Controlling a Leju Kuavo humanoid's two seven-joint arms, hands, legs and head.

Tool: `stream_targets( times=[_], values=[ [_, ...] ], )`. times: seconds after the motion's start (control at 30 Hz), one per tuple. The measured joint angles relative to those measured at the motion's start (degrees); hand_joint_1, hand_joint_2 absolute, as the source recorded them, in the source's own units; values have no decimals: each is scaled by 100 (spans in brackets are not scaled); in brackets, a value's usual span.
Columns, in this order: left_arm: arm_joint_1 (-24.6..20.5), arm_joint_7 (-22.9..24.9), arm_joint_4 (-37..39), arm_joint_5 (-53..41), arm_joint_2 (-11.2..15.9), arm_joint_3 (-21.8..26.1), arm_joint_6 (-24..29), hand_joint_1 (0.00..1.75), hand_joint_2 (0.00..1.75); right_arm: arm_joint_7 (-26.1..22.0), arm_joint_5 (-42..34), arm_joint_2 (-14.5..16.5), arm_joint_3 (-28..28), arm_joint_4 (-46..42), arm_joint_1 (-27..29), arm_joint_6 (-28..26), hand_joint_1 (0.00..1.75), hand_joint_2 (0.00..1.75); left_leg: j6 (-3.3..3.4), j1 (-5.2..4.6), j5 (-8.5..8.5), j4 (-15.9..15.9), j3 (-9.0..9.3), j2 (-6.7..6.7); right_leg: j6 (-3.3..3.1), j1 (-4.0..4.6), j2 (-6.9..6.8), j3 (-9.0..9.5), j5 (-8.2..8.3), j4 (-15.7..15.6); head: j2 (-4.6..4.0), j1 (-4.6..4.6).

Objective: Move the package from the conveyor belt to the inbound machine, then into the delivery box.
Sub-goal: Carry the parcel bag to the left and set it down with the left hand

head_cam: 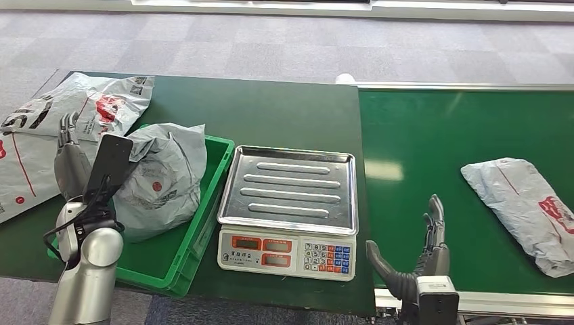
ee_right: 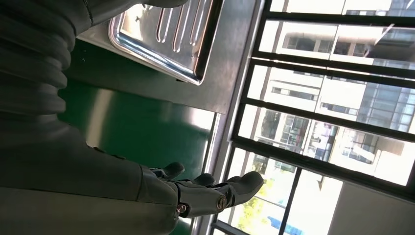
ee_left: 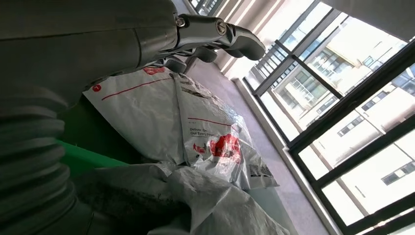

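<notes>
Right robot hand (head_cam: 423, 254), fingers spread and apparently empty, stood lower centre; the package (head_cam: 524, 210) lay right, slanting toward lower right.

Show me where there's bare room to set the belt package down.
The scale's steel tray is bare. Green tabletop behind it is free, as is belt between scale and package. The green bin is crowded by a grey bag.
</notes>
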Motion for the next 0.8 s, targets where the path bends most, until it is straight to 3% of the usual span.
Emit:
stream_targets(
  times=[0.2, 0.33, 0.47, 0.6, 0.7, 0.8],
  values=[
    [601, -1389, -488, 1376, -19, 280, 576, 0, 175, 138, 82, -134, 134, 49, 148, -57, 0, 175, -3, 0, -6, 0, -1, 6, -3, -3, 6, -3, -5, 0, 0, 0],
    [1147, -1675, -956, 1885, -51, 422, 521, 0, 175, 201, 175, -167, 143, 49, 290, -67, 0, 175, -1, 0, -11, -1, -4, 7, -5, -3, 2, -5, -10, -1, 0, 0],
    [1724, -2129, -1361, 2967, -65, 625, 139, 0, 175, 265, 263, -169, 128, 41, 464, -72, 0, 175, -7, -1, -17, -2, 1, 14, -10, 0, 11, -3, -14, -1, 0, 0],
    [2511, -3013, -1852, 4258, -126, 947, -481, 0, 175, 231, 210, -169, 53, 3, 700, -80, 0, 175, -12, -1, -22, -3, 0, 22, -16, 4, 15, -7, -19, -1, 0, 0],
    [3107, -3614, -2275, 4780, -344, 1125, -895, 0, 175, 132, 217, -173, -40, -20, 824, -82, 0, 175, -9, -1, -29, -3, 1, 24, -13, 2, 15, -5, -26, -2, 0, 0],
    [3698, -3867, -2596, 4691, -623, 1105, -1119, 0, 175, -52, 116, -205, -188, -56, 948, -83, 0, 175, 1, -1, -41, -2, 9, 24, -4, -5, 14, -2, -35, -4, 0, -1]
  ],
)
